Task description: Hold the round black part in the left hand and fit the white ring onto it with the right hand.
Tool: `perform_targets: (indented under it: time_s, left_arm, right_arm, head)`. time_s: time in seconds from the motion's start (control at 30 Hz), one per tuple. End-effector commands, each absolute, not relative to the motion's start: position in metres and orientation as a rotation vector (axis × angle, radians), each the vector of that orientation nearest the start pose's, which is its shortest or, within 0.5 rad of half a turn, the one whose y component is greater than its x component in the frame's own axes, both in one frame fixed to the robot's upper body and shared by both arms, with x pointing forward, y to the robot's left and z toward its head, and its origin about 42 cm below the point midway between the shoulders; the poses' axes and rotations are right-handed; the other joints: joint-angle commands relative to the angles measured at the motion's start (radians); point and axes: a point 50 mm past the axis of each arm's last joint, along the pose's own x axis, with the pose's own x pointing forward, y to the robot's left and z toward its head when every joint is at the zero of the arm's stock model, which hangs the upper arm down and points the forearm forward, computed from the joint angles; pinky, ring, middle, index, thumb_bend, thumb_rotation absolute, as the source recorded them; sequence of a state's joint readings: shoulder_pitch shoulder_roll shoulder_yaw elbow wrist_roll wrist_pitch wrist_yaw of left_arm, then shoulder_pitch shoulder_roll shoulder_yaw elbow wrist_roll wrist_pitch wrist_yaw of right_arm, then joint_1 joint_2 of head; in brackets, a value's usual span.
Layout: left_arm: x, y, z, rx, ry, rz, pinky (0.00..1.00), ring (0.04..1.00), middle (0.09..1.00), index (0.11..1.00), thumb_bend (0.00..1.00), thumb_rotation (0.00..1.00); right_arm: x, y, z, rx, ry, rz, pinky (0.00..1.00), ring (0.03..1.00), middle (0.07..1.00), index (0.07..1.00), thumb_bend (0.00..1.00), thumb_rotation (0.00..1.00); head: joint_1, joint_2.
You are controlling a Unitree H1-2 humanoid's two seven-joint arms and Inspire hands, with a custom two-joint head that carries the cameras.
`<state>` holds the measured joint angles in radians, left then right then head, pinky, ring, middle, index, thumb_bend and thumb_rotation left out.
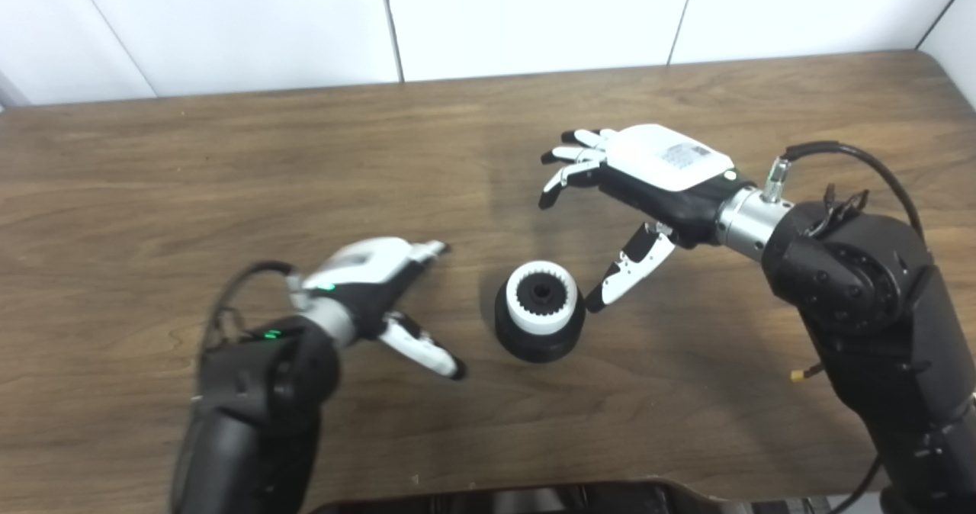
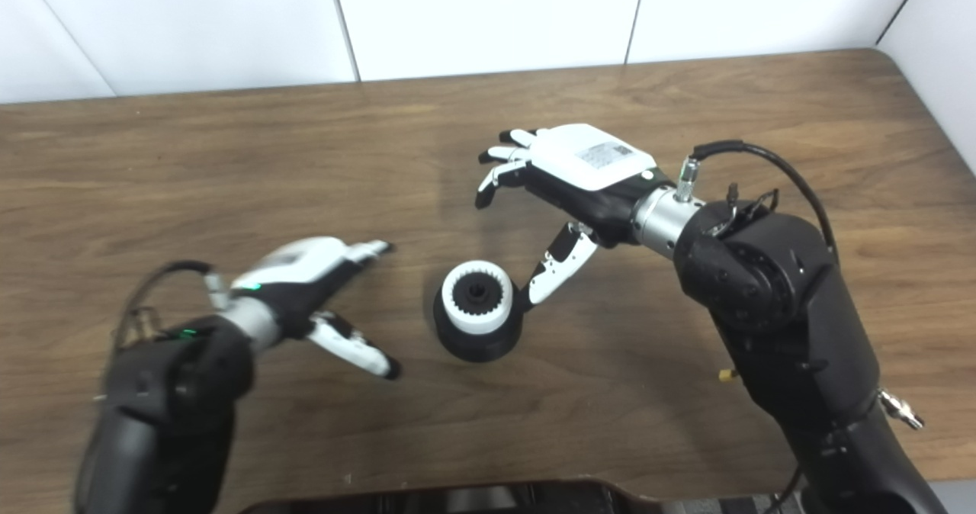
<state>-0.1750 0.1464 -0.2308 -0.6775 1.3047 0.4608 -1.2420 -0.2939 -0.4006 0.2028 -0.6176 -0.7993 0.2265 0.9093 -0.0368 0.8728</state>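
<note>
The round black part stands on the wooden table near the middle. The white ring with a toothed inner edge sits on top of it. My left hand is open and empty, to the left of the part and apart from it. My right hand is open and empty, above and right of the part; its thumb tip is close beside the part's right edge. The part also shows in the right eye view, with the ring on it.
White wall panels run behind the table's far edge. A dark object lies at the near edge of the table. A black cable loops above the right wrist.
</note>
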Motion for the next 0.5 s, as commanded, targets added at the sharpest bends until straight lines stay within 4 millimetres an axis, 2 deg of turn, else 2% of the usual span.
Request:
perform_targets:
  time_s: [0.0, 0.03, 0.13, 0.2, 0.23, 0.27, 0.37, 0.4, 0.47]
  left_arm:
    - [0.26, 0.185, 0.277, 1.235, 0.135, -0.474, 1.0, 0.998, 0.995, 0.994, 1.0, 0.34]
    - [0.256, 0.191, 0.282, 1.212, 0.097, -0.429, 1.0, 0.993, 0.987, 0.984, 1.0, 0.36]
    - [0.251, 0.214, 0.288, 1.032, 0.013, -0.268, 0.8, 0.9, 0.901, 0.88, 1.0, 0.4]
    - [0.25, 0.229, 0.285, 0.9, -0.026, -0.191, 0.76, 0.874, 0.878, 0.852, 1.0, 0.44]
    - [0.25, 0.237, 0.282, 0.815, -0.053, -0.152, 0.73, 0.851, 0.863, 0.836, 0.95, 0.47]
    - [0.25, 0.244, 0.278, 0.744, -0.082, -0.116, 0.7, 0.826, 0.851, 0.82, 0.87, 0.49]
    - [0.252, 0.258, 0.263, 0.616, -0.155, -0.03, 0.67, 0.785, 0.827, 0.809, 0.75, 0.56]
    - [0.253, 0.262, 0.258, 0.597, -0.166, -0.003, 0.68, 0.789, 0.831, 0.825, 0.67, 0.64]
    - [0.256, 0.267, 0.248, 0.559, -0.184, 0.038, 0.72, 0.807, 0.848, 0.849, 0.63, 0.74]
  right_arm:
    - [0.296, -0.217, 0.299, -1.322, -0.284, 0.564, 1.0, 1.0, 0.937, 0.762, 1.0, 0.38]
    - [0.296, -0.22, 0.299, -1.301, -0.271, 0.557, 1.0, 1.0, 0.936, 0.764, 1.0, 0.38]
    - [0.293, -0.229, 0.301, -1.184, -0.205, 0.515, 0.98, 0.989, 0.932, 0.785, 1.0, 0.39]
    - [0.292, -0.238, 0.301, -1.094, -0.168, 0.494, 0.93, 0.967, 0.925, 0.792, 1.0, 0.41]
    - [0.292, -0.245, 0.298, -1.04, -0.145, 0.477, 0.88, 0.945, 0.918, 0.794, 1.0, 0.44]
    - [0.292, -0.252, 0.295, -0.98, -0.123, 0.455, 0.83, 0.916, 0.909, 0.797, 1.0, 0.49]
    - [0.292, -0.267, 0.28, -0.8, -0.083, 0.383, 0.82, 0.889, 0.892, 0.797, 1.0, 0.55]
    - [0.289, -0.27, 0.275, -0.733, -0.079, 0.35, 0.82, 0.882, 0.882, 0.801, 0.91, 0.6]
    - [0.284, -0.275, 0.264, -0.619, -0.08, 0.273, 0.81, 0.875, 0.878, 0.815, 0.79, 0.68]
  head:
    - [0.0, -0.004]
    - [0.006, -0.018]
    - [0.009, -0.029]
    - [0.011, -0.035]
    - [0.012, -0.039]
    - [0.012, -0.04]
    - [0.007, -0.043]
    - [0.003, -0.044]
    - [-0.003, -0.045]
